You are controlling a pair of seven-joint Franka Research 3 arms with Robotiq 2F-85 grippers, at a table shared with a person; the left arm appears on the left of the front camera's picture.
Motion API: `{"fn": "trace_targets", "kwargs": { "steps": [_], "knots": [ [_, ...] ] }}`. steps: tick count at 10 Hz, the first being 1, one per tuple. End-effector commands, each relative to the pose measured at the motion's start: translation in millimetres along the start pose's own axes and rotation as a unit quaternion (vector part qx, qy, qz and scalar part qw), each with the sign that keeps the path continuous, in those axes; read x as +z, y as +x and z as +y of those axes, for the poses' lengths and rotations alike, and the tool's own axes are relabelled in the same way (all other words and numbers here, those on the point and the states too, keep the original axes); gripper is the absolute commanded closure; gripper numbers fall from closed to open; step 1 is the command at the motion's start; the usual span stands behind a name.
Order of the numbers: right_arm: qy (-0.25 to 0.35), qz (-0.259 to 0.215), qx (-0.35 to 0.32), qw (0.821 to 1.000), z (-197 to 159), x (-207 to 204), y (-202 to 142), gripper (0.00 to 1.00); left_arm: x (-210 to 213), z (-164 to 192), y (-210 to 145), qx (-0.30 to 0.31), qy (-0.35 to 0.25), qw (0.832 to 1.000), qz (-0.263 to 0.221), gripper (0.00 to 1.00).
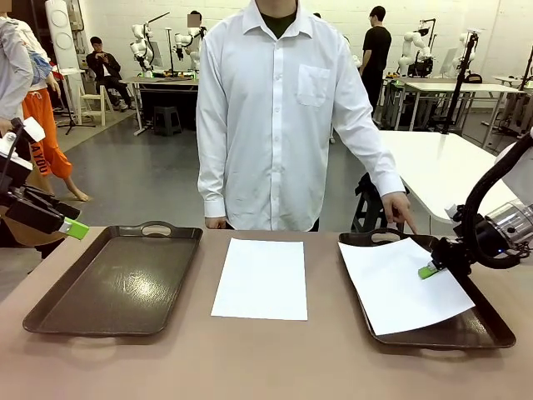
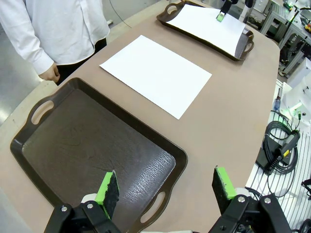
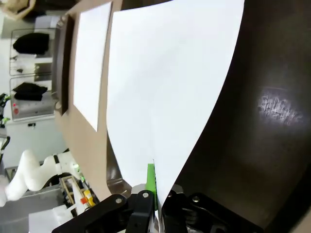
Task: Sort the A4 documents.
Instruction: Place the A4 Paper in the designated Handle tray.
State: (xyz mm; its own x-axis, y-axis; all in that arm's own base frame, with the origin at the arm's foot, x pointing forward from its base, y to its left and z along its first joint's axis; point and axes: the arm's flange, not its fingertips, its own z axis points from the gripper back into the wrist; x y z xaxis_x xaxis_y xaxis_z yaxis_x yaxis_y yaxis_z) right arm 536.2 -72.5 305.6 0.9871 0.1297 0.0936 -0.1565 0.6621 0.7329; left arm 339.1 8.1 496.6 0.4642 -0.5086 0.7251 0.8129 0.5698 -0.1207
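Right gripper (image 1: pixel 429 271) pinching sheet (image 1: pixel 400 292) edge, one finger hidden beneath; left gripper (image 2: pixel 166 182) wide.

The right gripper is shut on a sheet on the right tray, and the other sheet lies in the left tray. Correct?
No: the other sheet lies on the table between the left tray and the right tray; see the front view.

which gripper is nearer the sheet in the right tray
Right. The right gripper grips that sheet at its edge; the left gripper hangs open over the left tray, across the table.
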Motion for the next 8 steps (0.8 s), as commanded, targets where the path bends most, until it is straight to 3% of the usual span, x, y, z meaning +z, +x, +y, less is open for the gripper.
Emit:
{"fn": "trace_targets", "kwargs": {
  "steps": [1, 8],
  "knots": [
    [-0.038, 0.003, -0.022, 0.999, 1.8, 2.2, -5.1, 0.99, 0.2, 1.8, -1.4, -0.006, -0.006, 1.000, -0.007, 0.00],
    [-0.084, 0.014, -0.059, 0.995, -5.3, -4.0, -5.8, 0.99, 0.2, 1.8, -1.4, -0.006, -0.006, 1.000, -0.007, 0.00]
  ]
}}
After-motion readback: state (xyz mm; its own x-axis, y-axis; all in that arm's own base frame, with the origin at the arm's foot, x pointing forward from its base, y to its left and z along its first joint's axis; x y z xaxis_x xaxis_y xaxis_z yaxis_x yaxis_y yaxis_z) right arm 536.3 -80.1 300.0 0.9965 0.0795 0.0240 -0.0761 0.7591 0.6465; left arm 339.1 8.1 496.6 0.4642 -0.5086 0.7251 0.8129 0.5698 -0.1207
